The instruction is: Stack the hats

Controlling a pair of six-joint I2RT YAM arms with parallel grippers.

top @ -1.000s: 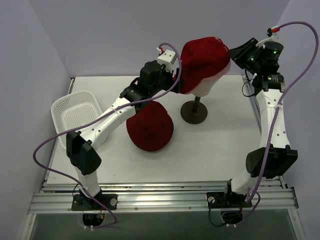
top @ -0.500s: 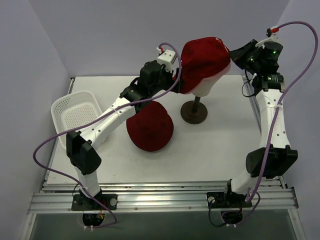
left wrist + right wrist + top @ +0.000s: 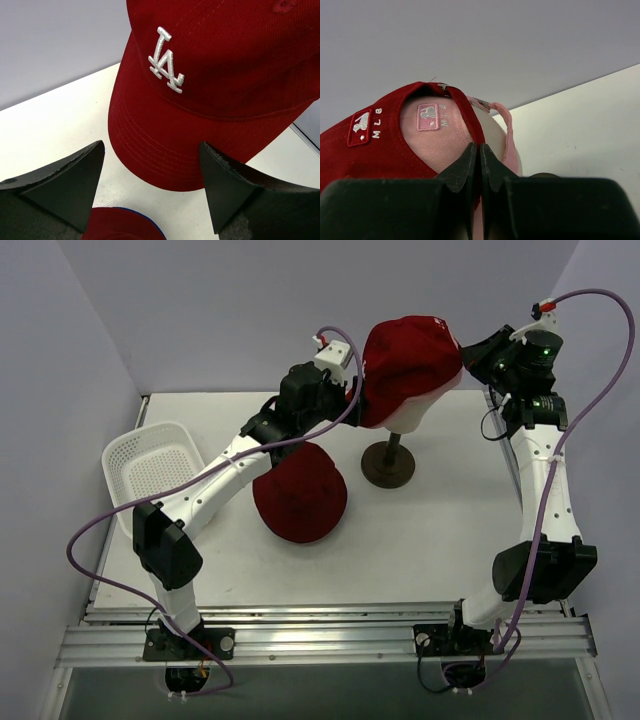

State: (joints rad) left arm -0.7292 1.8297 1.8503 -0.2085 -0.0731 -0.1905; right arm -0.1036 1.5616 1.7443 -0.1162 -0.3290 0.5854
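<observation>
On the white table [image 3: 450, 530], left of centre, lies the dark red baseball cap [image 3: 300, 492]. At upper centre the red LA baseball cap [image 3: 405, 358] sits over a pink cap [image 3: 437, 135] on the mannequin head [image 3: 405, 415]. The left gripper [image 3: 151, 152] is spread wide before the brim; the right gripper [image 3: 479, 149] is pressed together at the red cap's rear strap.

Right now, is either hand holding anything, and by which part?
Right hand pinches the rear edge of the red fabric baseball cap; left hand open, empty.
</observation>
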